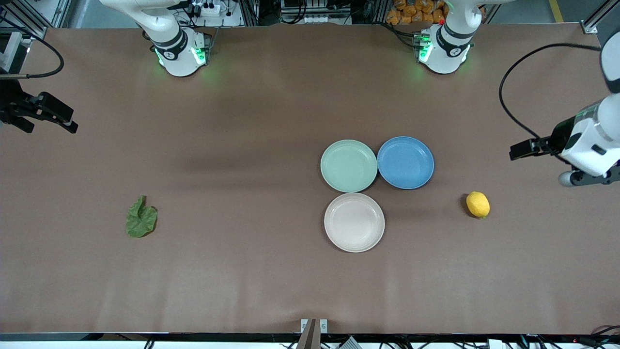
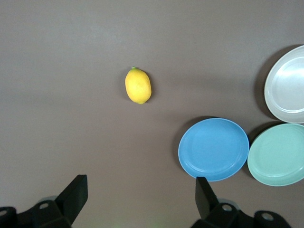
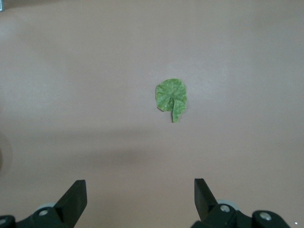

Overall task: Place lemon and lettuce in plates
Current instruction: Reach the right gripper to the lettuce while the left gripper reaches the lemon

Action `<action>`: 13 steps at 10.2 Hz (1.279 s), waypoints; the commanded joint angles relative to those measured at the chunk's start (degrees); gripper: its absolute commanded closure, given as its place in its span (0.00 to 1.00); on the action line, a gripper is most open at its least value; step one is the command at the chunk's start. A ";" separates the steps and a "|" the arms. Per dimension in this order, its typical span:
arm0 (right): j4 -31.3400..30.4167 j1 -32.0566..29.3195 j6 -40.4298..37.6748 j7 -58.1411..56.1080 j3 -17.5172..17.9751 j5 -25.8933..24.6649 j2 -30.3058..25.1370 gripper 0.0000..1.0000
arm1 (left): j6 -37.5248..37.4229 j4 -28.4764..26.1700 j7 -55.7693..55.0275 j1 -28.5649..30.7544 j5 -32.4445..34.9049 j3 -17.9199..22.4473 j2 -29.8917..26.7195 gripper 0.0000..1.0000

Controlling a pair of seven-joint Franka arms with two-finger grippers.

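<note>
The lemon lies on the table toward the left arm's end; it also shows in the left wrist view. The lettuce lies flat toward the right arm's end; it also shows in the right wrist view. The mint plate and the cream plate sit empty mid-table, the cream one nearer the camera. My left gripper hangs open and empty, high up at the left arm's end of the table. My right gripper hangs open and empty, high up at the right arm's end.
A blue plate of the same shape sits empty beside the mint plate, on the side toward the lemon, touching or almost touching it. The brown table surface spreads between the lettuce and the plates.
</note>
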 commanded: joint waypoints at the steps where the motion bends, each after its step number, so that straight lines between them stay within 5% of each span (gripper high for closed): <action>1: 0.12 -0.88 -0.64 -0.02 0.89 -0.77 0.47 0.00 | 4.99 -4.64 1.63 0.91 0.06 0.09 0.23 0.00; 6: -6.21 -3.06 3.65 0.16 3.60 -0.42 7.03 0.00 | 9.22 -6.77 2.25 0.83 3.22 0.09 6.46 0.00; 8: -7.09 -4.40 10.04 0.25 7.64 -0.77 14.75 0.00 | 12.38 -6.86 2.07 0.91 4.63 0.18 9.97 0.00; 11: -10.24 -4.66 20.16 0.33 7.83 -0.94 21.46 0.00 | 17.39 -7.47 -0.29 2.22 4.45 0.09 13.76 0.00; 13: -12.63 -6.58 26.05 0.33 7.66 -5.13 24.62 0.00 | 24.49 -12.80 -1.97 4.15 3.49 0.00 13.33 0.00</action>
